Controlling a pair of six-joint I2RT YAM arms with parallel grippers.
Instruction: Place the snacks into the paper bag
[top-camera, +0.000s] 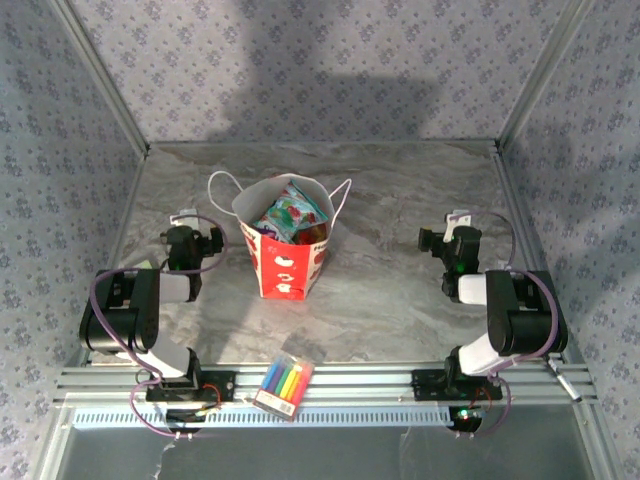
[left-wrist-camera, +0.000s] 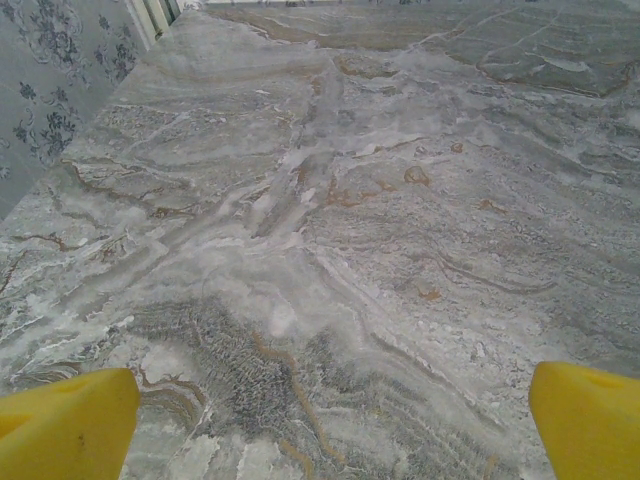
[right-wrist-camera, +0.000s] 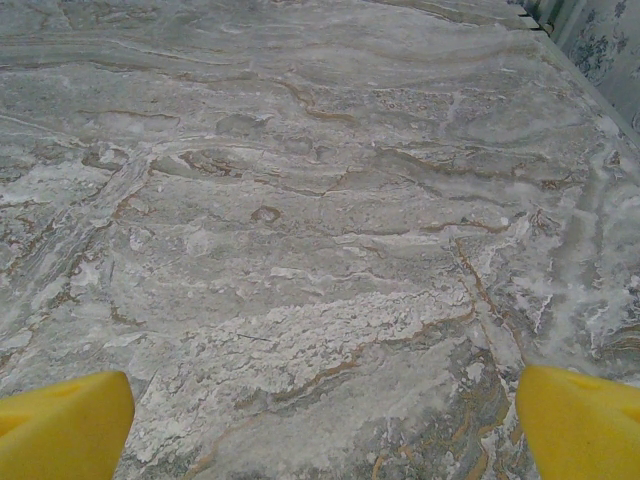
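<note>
Top external: snacks (top-camera: 293, 217) inside paper bag (top-camera: 285, 268)

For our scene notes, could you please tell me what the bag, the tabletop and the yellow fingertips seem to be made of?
Bag: thin matte paper, judging by its creased, folded walls and printed faces. Tabletop: grey veined stone look with slight sheen, possibly printed laminate. Yellow fingertips: smooth, matte, probably plastic or rubber; unclear which.
</note>
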